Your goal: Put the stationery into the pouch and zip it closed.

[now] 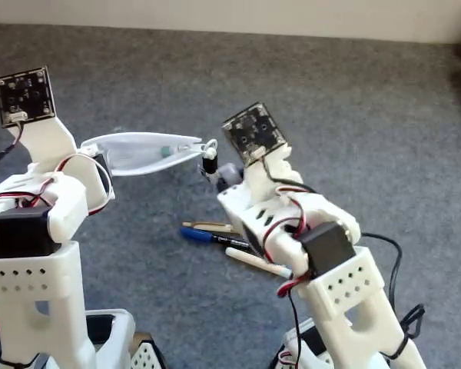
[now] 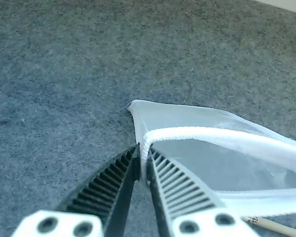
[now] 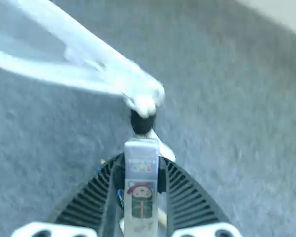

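The left end effector (image 2: 142, 154) is pressed together on one end of the translucent white pouch (image 2: 207, 148), pinching the fabric just where the zipper tape begins. The two zipper edges spread apart beyond the grip, so the mouth gapes open. In the high view the pouch (image 1: 150, 152) stretches across from the left end effector (image 1: 100, 165) towards the other arm, and something greenish shows through its wall. The right end effector (image 3: 139, 165) is clamped on a short pale block, a small printed figure on its body. It is held upright between the fingers, and a black piece hangs right at the pouch's far end (image 3: 145, 101). On the grey table (image 1: 353, 100), close beside the right arm, lie a blue and black marker (image 1: 232, 242), a pale pen (image 1: 257, 263) and a thin yellowish pencil (image 1: 209, 226), bunched together - well apart from the pouch.
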Motion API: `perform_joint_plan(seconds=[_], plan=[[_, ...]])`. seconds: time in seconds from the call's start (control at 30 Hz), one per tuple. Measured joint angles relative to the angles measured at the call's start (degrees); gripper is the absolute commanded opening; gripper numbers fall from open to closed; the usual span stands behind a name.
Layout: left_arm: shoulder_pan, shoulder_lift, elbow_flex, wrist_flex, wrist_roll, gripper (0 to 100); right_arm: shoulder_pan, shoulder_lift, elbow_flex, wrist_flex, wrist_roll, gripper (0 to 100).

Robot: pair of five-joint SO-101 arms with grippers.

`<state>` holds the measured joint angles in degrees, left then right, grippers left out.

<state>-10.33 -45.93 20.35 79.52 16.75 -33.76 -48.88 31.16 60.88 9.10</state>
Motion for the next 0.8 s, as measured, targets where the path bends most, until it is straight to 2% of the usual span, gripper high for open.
perform_joint_plan(seconds=[0.53, 0.8], plan=[[0.00, 0.00, 0.00, 0.00, 0.00, 1, -12.13, -0.26, 0.62, -32.26, 0.00, 0.4], [0.00, 0.00, 0.00, 0.00, 0.00, 1, -13.10, -0.26, 12.92, -55.82, 0.00, 0.4]])
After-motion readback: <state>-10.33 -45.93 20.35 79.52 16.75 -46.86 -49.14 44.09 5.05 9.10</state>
